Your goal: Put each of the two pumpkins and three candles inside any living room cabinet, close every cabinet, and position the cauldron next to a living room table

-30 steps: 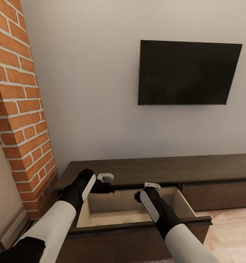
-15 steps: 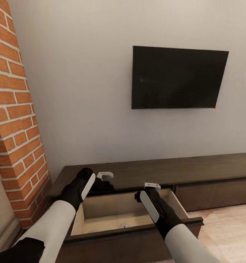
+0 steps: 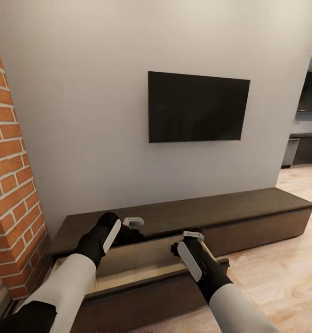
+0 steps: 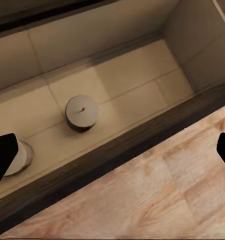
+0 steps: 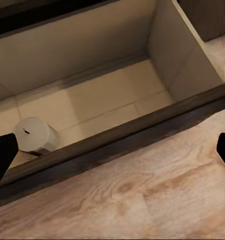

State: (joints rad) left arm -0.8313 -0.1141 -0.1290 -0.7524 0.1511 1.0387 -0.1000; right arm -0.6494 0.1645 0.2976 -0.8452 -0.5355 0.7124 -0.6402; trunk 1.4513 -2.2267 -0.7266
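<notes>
Two candles in open cabinet drawer.

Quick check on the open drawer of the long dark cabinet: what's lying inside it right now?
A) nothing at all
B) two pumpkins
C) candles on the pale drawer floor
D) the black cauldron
C: the left wrist view shows two short round candles, one with a visible wick and another partly behind a fingertip, standing on the beige floor of the open drawer.
</notes>
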